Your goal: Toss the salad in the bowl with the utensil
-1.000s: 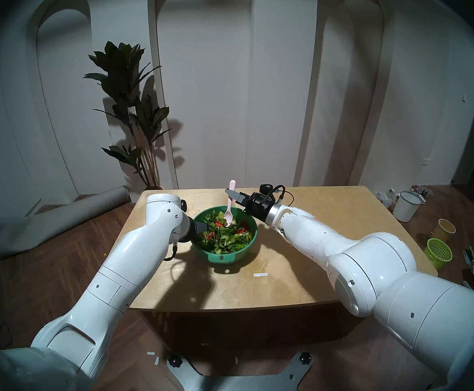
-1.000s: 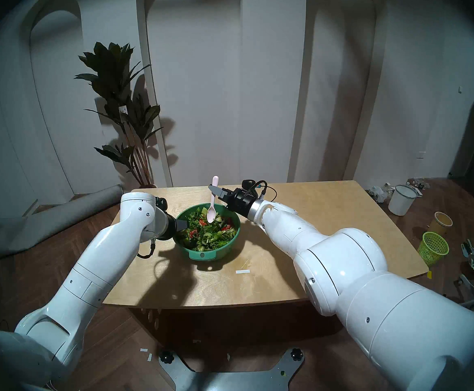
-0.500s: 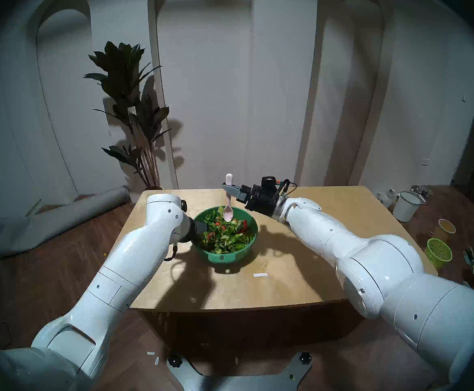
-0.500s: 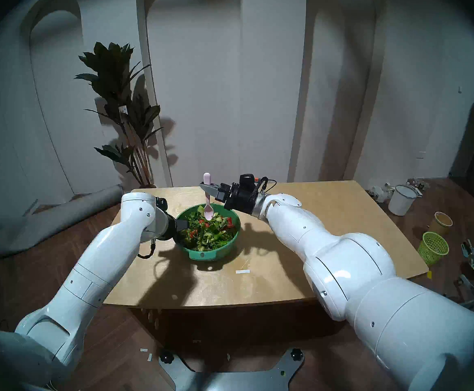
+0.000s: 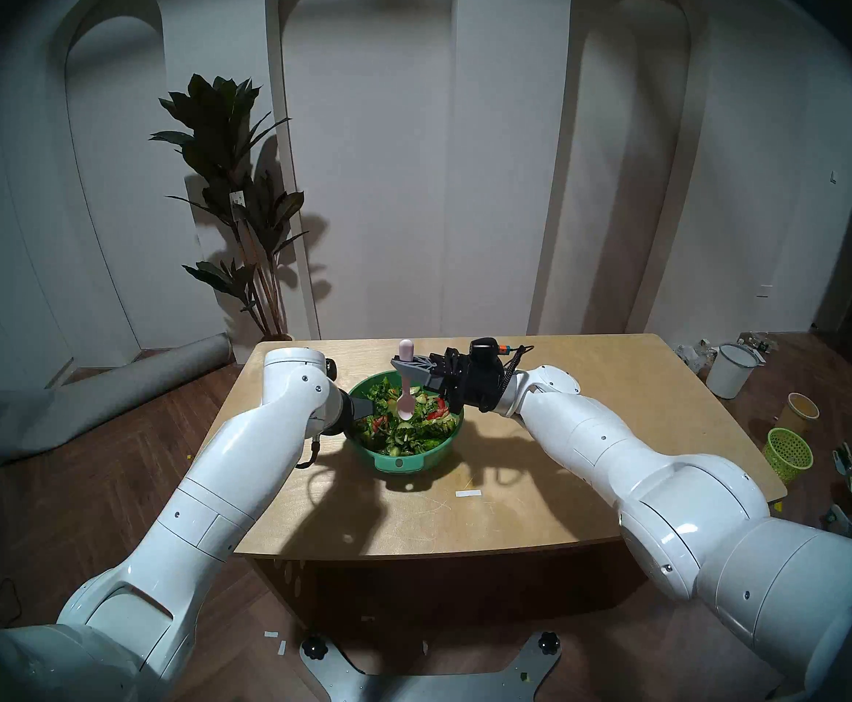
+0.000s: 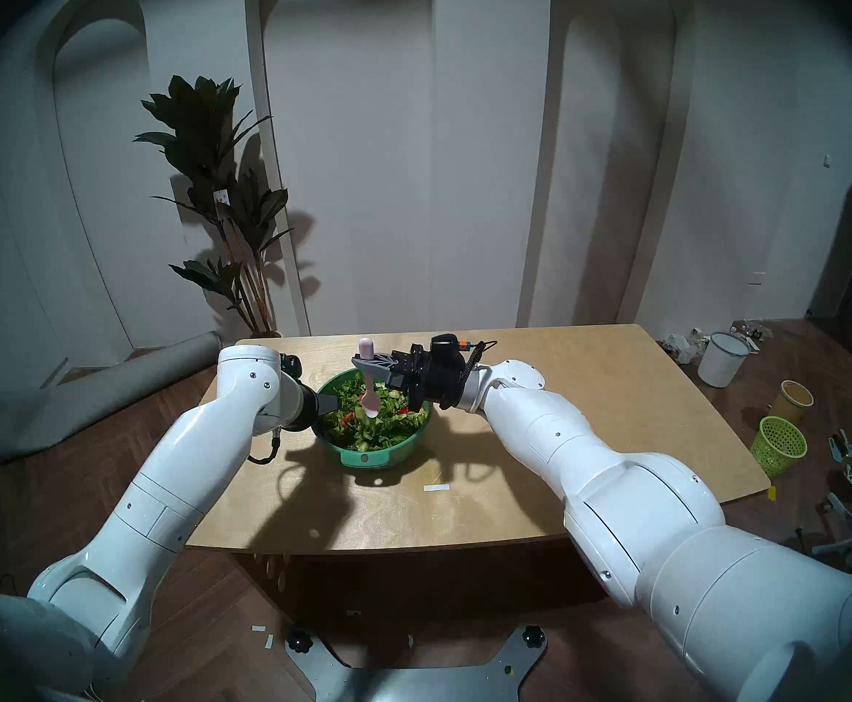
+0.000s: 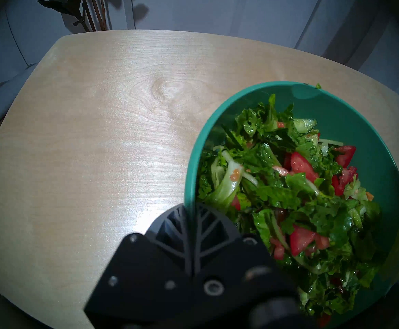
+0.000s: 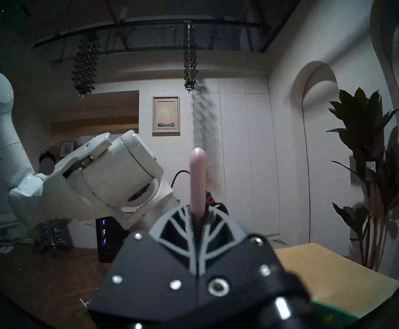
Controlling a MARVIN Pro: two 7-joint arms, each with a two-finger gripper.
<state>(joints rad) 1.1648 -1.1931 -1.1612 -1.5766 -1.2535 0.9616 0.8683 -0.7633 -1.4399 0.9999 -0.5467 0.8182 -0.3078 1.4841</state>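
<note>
The teal bowl (image 5: 444, 450) stands mid-table, filled with salad (image 5: 413, 430) of lettuce, cucumber and red pieces. My left gripper (image 5: 363, 408) is shut on the bowl's left rim; the left wrist view shows its fingers (image 7: 208, 228) clamped either side of the bowl wall (image 7: 190, 179), beside the salad (image 7: 288, 190). My right gripper (image 5: 403, 367) hovers over the bowl, shut on the pink spoon (image 5: 405, 404), which hangs upright with its scoop above the greens. In the right wrist view the spoon handle (image 8: 197, 179) sticks up between the closed fingers (image 8: 222, 224).
The wooden table (image 5: 554, 463) carries a small white strip (image 5: 468, 493) near the bowl. A potted plant (image 5: 231, 189) stands behind the table's left corner. On the floor to the right are a white bucket (image 5: 730, 369), a yellow cup (image 5: 801, 409) and a lime mesh basket (image 5: 788, 453).
My right gripper has rolled over, drawn slightly left and risen, carrying the spoon's scoop from the bowl's far side to above the middle of the salad. The left arm and bowl stayed put.
</note>
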